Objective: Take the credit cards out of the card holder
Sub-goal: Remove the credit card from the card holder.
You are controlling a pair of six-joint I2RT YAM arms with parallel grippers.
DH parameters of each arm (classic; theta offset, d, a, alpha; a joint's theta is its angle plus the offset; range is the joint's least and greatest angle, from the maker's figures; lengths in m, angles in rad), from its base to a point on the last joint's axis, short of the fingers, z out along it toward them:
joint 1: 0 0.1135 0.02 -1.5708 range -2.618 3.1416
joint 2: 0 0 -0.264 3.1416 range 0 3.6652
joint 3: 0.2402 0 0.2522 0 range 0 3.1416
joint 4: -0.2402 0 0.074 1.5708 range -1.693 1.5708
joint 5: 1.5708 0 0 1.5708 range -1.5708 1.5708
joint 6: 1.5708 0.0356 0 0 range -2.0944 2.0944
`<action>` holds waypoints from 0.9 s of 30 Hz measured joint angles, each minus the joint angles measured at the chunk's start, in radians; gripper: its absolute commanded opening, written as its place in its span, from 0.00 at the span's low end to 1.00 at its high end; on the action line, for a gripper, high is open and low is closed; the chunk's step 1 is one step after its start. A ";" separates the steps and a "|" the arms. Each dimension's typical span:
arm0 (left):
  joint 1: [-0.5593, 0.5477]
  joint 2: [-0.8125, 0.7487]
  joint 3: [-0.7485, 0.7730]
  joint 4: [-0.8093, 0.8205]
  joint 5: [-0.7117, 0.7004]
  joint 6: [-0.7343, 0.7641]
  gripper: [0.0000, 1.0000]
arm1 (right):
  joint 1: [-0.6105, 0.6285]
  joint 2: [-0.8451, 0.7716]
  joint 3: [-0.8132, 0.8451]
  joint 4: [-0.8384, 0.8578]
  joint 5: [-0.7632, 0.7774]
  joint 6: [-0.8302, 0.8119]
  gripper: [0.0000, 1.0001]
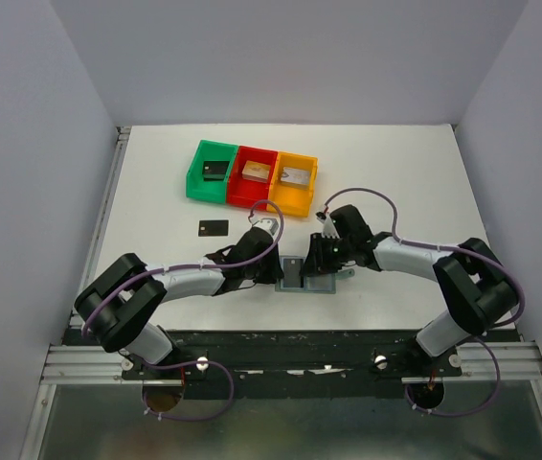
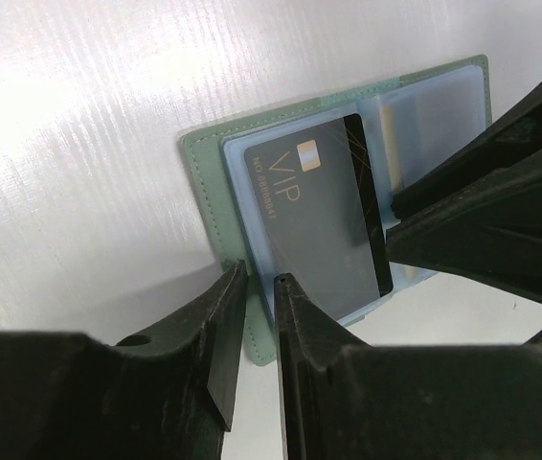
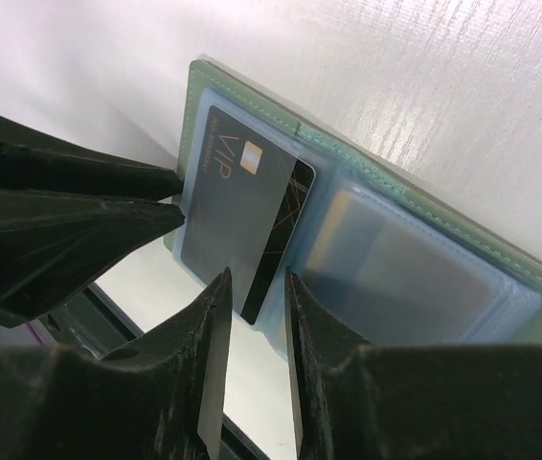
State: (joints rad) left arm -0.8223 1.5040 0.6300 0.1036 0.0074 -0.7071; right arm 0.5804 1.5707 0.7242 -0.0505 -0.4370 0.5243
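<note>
The card holder [image 1: 302, 280] lies open on the table between both arms, with its grey-green border [image 2: 204, 172] [image 3: 192, 105] around pale blue pockets. A black VIP credit card [image 2: 319, 220] [image 3: 242, 211] sticks partway out of one pocket. Another card [image 3: 395, 268] shows dimly inside the neighbouring pocket. My left gripper [image 1: 279, 271] [image 2: 259, 276] is at the holder's corner, jaws a narrow gap apart, with the green border showing in the gap. My right gripper [image 1: 317, 261] [image 3: 257, 278] is open, its fingers either side of the black card's protruding corner. A loose black card [image 1: 213, 228] lies on the table to the left.
A green bin [image 1: 212, 171], a red bin [image 1: 255, 175] and an orange bin [image 1: 295, 180] stand in a row behind the holder, each with a small piece inside. White walls enclose the table on three sides. The two grippers sit close together over the holder.
</note>
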 measured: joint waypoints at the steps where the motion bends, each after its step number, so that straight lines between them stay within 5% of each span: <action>1: 0.000 0.000 0.000 0.000 0.000 0.000 0.33 | 0.000 0.007 0.000 0.002 -0.002 0.001 0.36; 27: 0.003 0.017 -0.002 0.025 -0.009 0.000 0.31 | -0.019 0.043 0.000 0.080 -0.056 0.044 0.29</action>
State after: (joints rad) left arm -0.8196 1.5208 0.6281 0.1287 -0.0013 -0.7071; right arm 0.5613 1.6138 0.7242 0.0299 -0.4934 0.5682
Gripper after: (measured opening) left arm 0.308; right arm 0.289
